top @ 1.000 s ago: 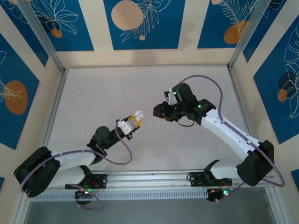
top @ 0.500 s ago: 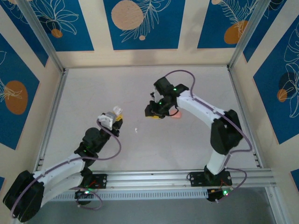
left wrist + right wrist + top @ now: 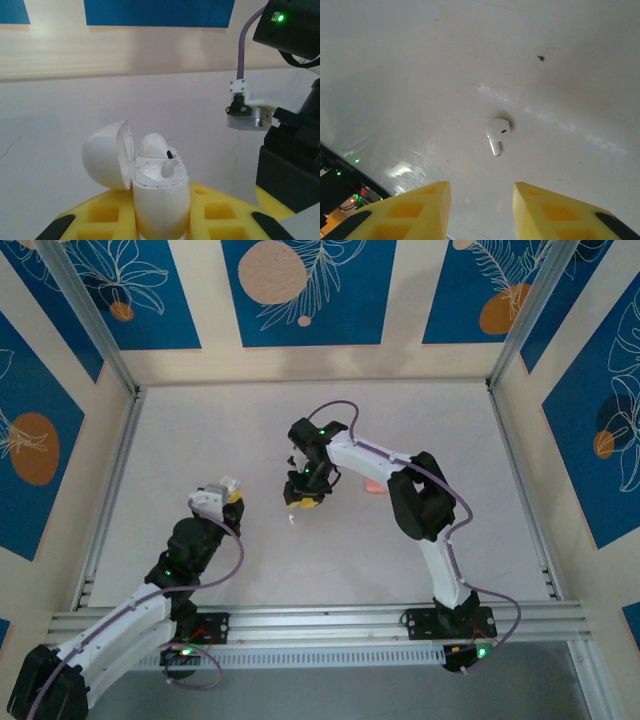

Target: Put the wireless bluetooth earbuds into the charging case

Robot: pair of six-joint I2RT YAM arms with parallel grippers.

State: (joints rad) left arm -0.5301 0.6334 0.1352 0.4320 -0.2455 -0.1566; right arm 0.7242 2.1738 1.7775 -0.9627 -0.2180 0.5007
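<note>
**Desk:** Where's the loose piece?

**Me:** The loose earbud lies on its side on the table, just below centre in my right wrist view, with its stem pointing down the frame. Overhead, that earbud is a white speck a little below the middle of the picture. A second earbud already sits in the charging case, low centre in the left wrist view, with the lid swung open to the left.

**Desk:** And the grippers?

**Me:** The right gripper hovers over the loose earbud with its jaws spread. There is a yellow pad either side at the bottom edge and nothing between them. The left gripper pinches the case body between its pads and holds it upright. Overhead, the left gripper sits left of centre.

**Desk:** What worries you?

**Me:** The bud is tiny and smooth. If I come down off centre, one pad will meet it first and flick it across the table, and I judge that the likeliest failure. Closing on the rounded head rather than across the stem could squirt it out too. After that, the free socket looks narrow, so a bud gripped askew may jam on the rim or nudge the case in the left jaws.

**Desk:** Anything else about?

**Me:** A pale pink item right of centre overhead. It's too small for me to tell what it is.
</note>
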